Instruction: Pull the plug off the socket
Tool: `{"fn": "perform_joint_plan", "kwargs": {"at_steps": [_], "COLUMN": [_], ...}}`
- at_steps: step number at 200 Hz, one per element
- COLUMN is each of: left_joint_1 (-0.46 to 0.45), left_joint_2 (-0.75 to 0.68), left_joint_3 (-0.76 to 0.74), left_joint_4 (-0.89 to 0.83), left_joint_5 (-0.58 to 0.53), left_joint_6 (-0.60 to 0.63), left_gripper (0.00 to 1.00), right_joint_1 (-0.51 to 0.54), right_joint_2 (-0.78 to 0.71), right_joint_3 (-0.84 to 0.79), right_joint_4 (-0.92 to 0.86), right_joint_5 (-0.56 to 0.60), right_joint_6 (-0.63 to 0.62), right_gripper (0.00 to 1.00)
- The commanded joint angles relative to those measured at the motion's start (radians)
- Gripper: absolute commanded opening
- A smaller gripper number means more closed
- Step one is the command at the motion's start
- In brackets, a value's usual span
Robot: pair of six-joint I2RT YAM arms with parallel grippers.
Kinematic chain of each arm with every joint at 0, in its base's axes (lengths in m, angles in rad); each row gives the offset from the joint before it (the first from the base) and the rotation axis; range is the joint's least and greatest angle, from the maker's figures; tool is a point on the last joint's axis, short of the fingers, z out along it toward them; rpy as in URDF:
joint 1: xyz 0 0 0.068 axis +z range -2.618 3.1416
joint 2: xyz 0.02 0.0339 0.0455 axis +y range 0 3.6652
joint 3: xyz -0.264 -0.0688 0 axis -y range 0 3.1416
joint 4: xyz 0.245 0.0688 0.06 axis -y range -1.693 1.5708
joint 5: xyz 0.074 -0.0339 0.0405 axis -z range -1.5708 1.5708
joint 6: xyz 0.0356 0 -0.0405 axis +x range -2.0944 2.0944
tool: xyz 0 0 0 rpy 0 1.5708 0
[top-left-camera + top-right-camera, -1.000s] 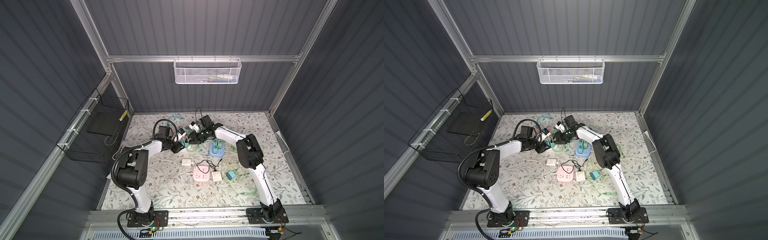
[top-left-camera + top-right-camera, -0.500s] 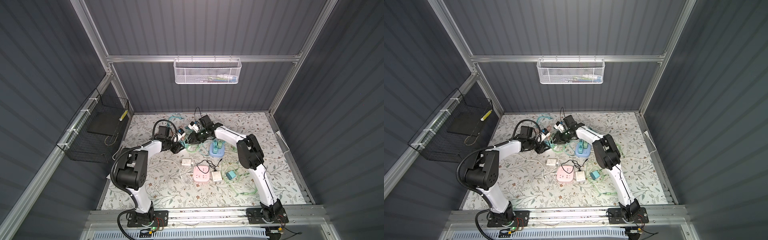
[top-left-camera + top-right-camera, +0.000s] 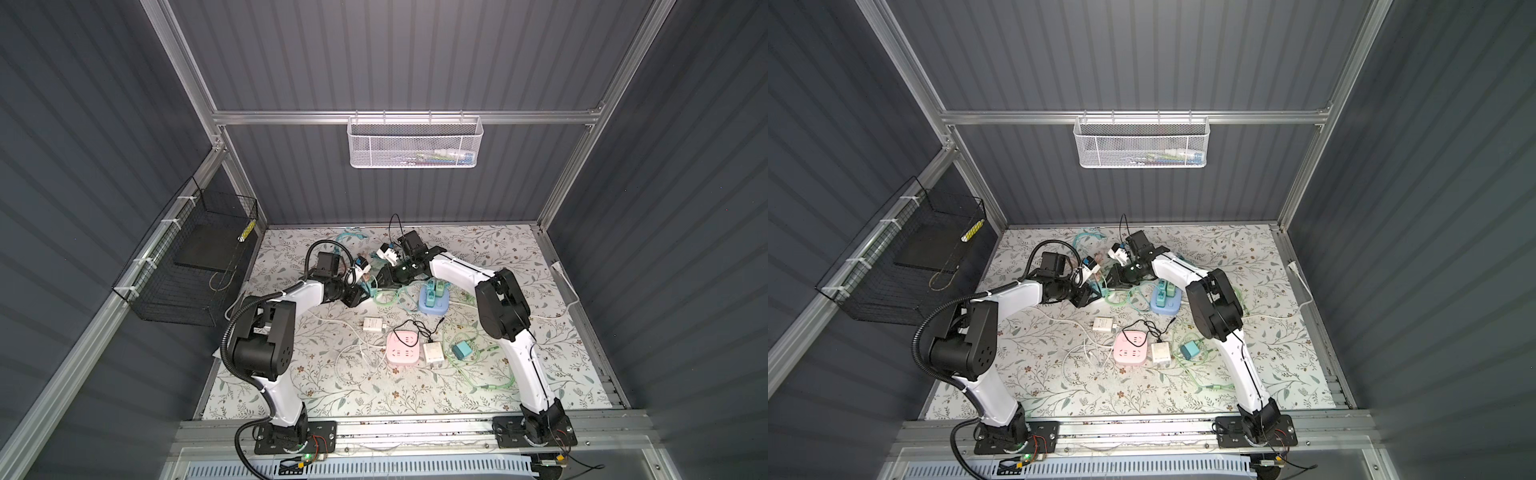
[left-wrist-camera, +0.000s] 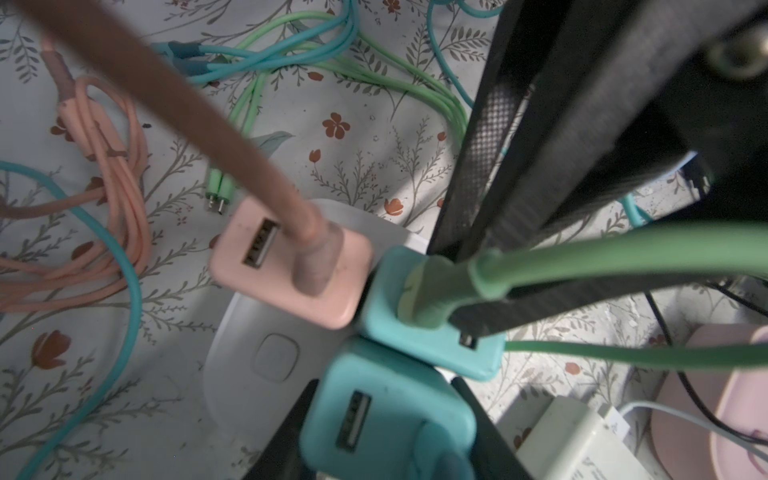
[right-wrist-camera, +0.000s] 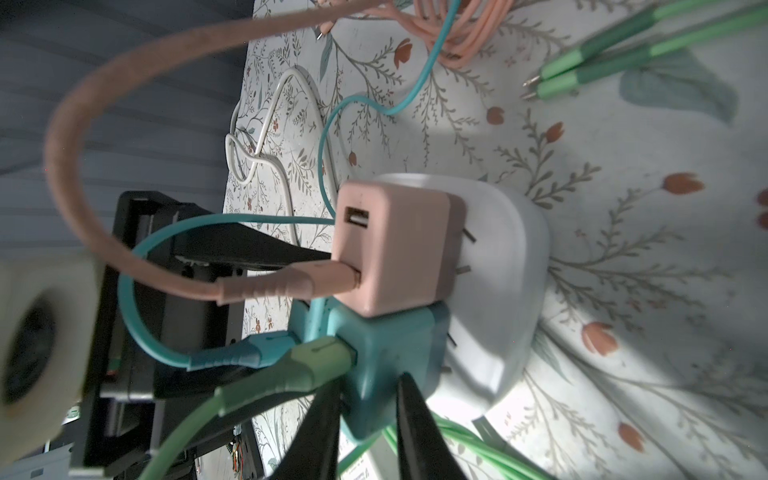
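Right hand (image 5: 369, 380) clamped on the green-cabled teal cube plug (image 5: 390, 345), left hand (image 4: 386, 390) gripping its teal twin (image 4: 395, 419), near the far edge of the desk (image 3: 478, 249): I reckon a crooked tug could lift the rounded white socket (image 5: 498, 270) too.

I can read no word, brand or number anywhere. On my left wrist view, the white USB plug (image 4: 616, 420) bears a small grey mark, seemingly the USB sign; the white charger (image 4: 579, 446) carries faint print, too blurred.
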Motion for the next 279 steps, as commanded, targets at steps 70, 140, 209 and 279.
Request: {"fn": "perform_joint_plan", "kwargs": {"at_steps": [70,140,209,279], "left_joint_1": [-0.039,-0.038,0.011,0.036], "left_joint_2": [-0.153,-0.214,-0.301,-0.336], "left_joint_3": [-0.006,-0.093,-0.235,-0.267], "left_joint_4": [0.141,0.094,0.196,0.194], "left_joint_5": [-0.016,-0.063,-0.16,-0.193], "left_joint_6": [-0.008,-0.011,-0.163,-0.238], "left_gripper": [0.04,0.03,0.02,0.02], "right_joint_1": [0.021,0.016,0.006,0.002], "right_joint_2": [0.04,0.009,-0.074,-0.136], "right_joint_3": [-0.074,-0.097,-0.183,-0.198], "right_joint_4": [-0.141,-0.082,0.018,0.094], "right_joint_5": [0.141,0.132,0.128,0.129], "right_joint_6": [-0.021,0.009,0.045,0.082], "right_gripper": [0.23,0.27,0.48,0.57]}}
